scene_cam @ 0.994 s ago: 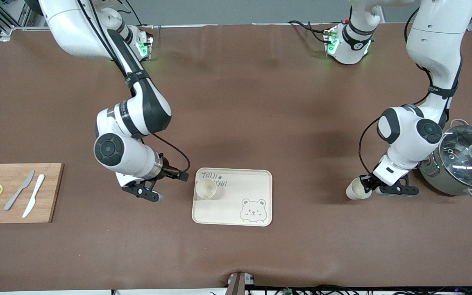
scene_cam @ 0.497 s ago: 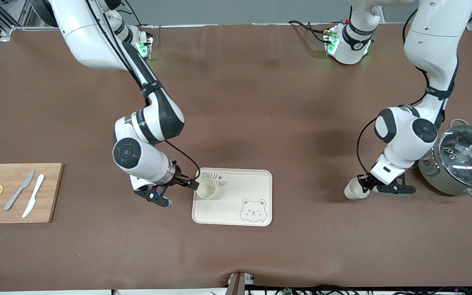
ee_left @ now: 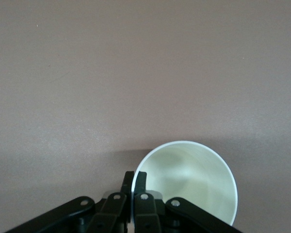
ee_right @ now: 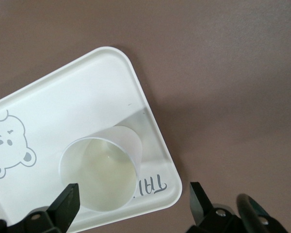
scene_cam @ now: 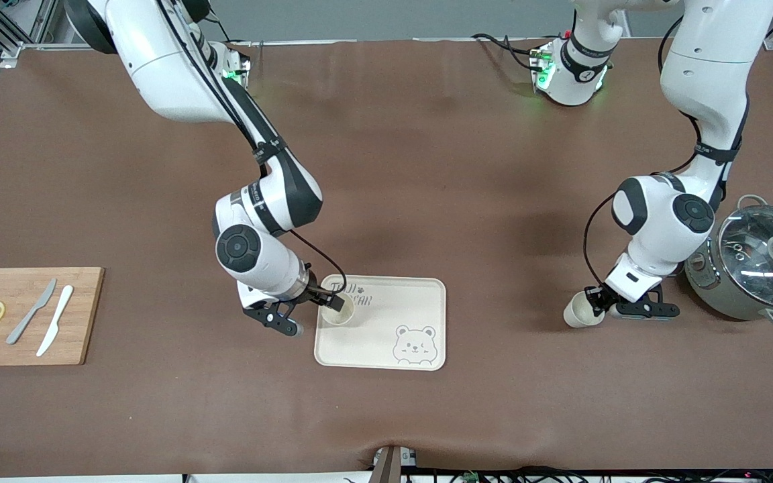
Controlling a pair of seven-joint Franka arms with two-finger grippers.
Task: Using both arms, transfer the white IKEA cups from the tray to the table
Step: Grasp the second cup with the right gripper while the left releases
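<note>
A: Risk, table (scene_cam: 427, 168) down. Left gripper (scene_cam: 598, 305) clamps the rim of one cup (scene_cam: 578, 313), low over the brown sheet between tray (scene_cam: 420, 302) and pot (scene_cam: 755, 268); a tilted release likely tips it.

B: Right gripper (scene_cam: 333, 302), jaws wide, is still above the other cup (scene_cam: 338, 312) near the tray's corner. An off-centre close could knock it against the raised lip. Bare sheet lies all round the tray.
</note>
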